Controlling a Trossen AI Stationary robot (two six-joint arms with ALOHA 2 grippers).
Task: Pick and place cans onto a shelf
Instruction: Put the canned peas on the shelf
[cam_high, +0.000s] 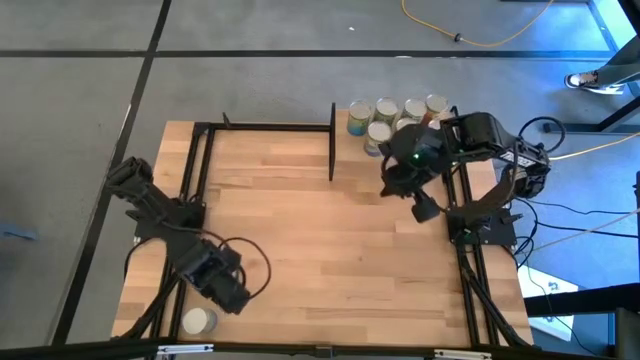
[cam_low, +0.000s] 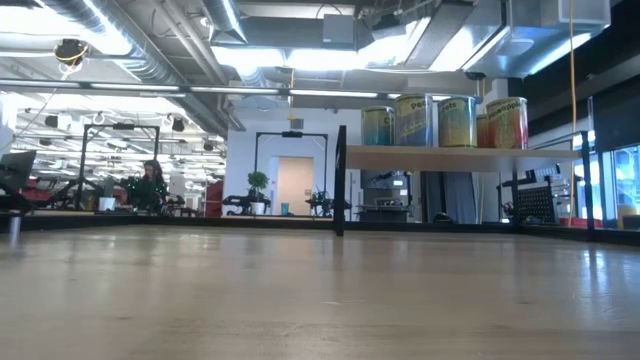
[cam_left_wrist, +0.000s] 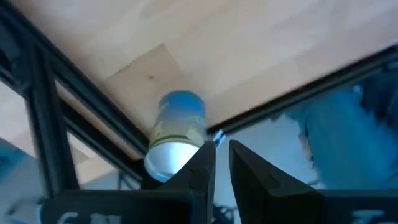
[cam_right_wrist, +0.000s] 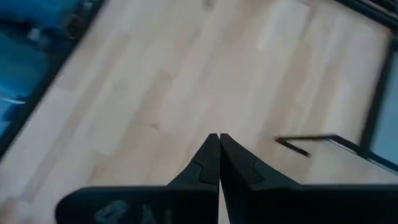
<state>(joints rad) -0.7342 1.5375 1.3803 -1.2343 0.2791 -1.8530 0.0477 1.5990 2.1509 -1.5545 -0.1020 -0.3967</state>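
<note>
High view: several cans (cam_high: 385, 118) on shelf (cam_low: 440, 155)
Left: one can (cam_high: 199, 320) on table (cam_high: 320, 250)
Left gripper (cam_left_wrist: 222, 165): slightly spread, empty
Right gripper (cam_right_wrist: 219, 158): pressed together, empty

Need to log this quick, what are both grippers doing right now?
Left gripper: jaws slightly apart, holding nothing, beside a can.
Right gripper: jaws shut, holding nothing.

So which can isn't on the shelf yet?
The lone can on the table's near left corner, by the left gripper; the others stand grouped on the shelf.
</note>
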